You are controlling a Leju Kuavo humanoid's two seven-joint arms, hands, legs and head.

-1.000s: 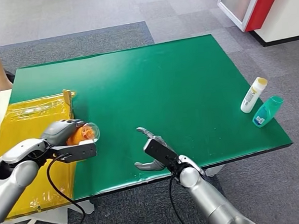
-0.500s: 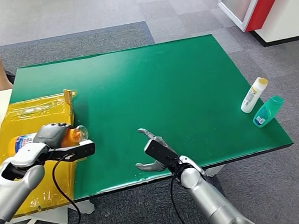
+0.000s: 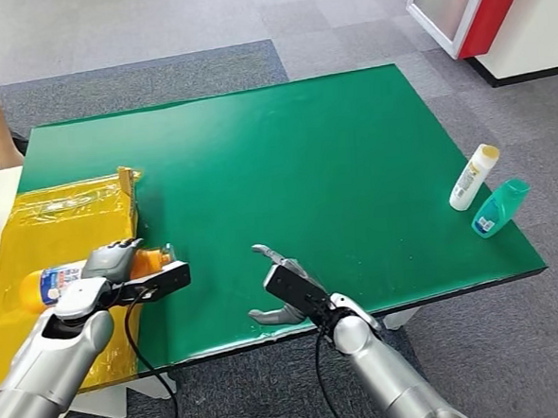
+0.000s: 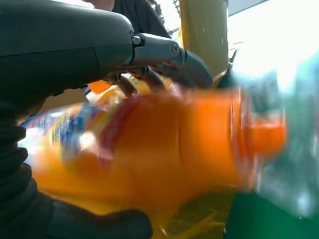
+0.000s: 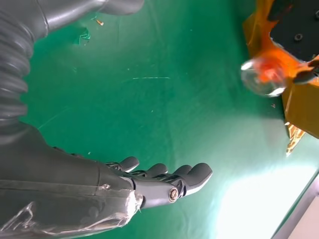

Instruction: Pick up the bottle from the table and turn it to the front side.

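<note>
left hand is gripping the orange juice bottle, fingers wrapped over its body, holding it sideways above the yellow tray at the green table's left edge. over the last second the bottle has been swinging round: its clear cap end was pointing out over the green, and now more of the blue-and-white label is showing toward the tray side, so the turn to the front seems to be under way, not finished. right hand is hovering near the front edge, fingers spread, holding nothing. well apart, at the right edge, a white bottle and a teal bottle are standing untouched.
</note>
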